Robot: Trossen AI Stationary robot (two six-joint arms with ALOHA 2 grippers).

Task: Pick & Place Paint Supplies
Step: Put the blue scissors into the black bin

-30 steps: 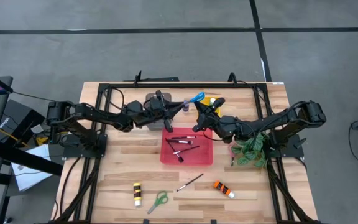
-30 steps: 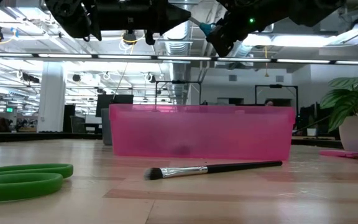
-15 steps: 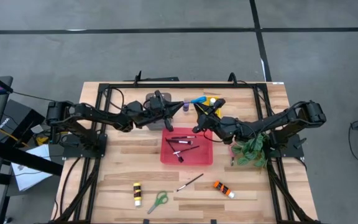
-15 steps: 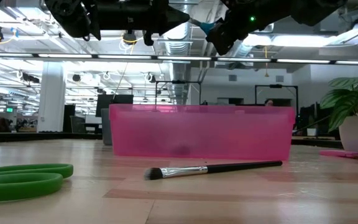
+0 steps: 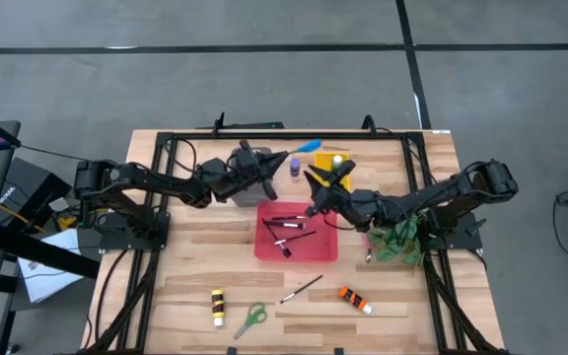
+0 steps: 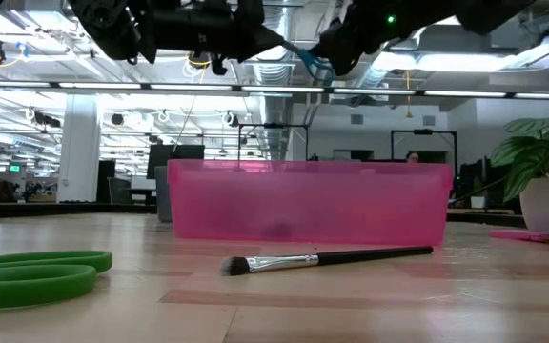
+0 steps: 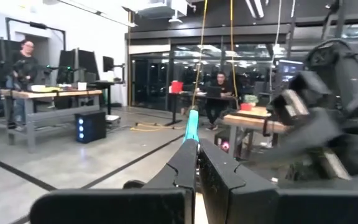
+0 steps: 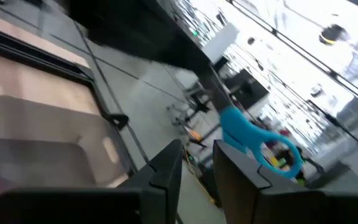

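Scissors: small blue-handled scissors (image 5: 306, 147) are held aloft above the table's far side, blades pinched in the left gripper (image 5: 282, 158)
Right gripper (image 5: 313, 178): fingers parted, just beside the handles; nothing held
Surface: pale wooden table (image 5: 185, 266); translucent pink plastic bin (image 5: 297, 234)

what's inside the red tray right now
In the high view the red tray holds a few thin dark-handled paintbrushes lying crossed. Its far right corner is covered by the right arm, so anything there cannot be seen.
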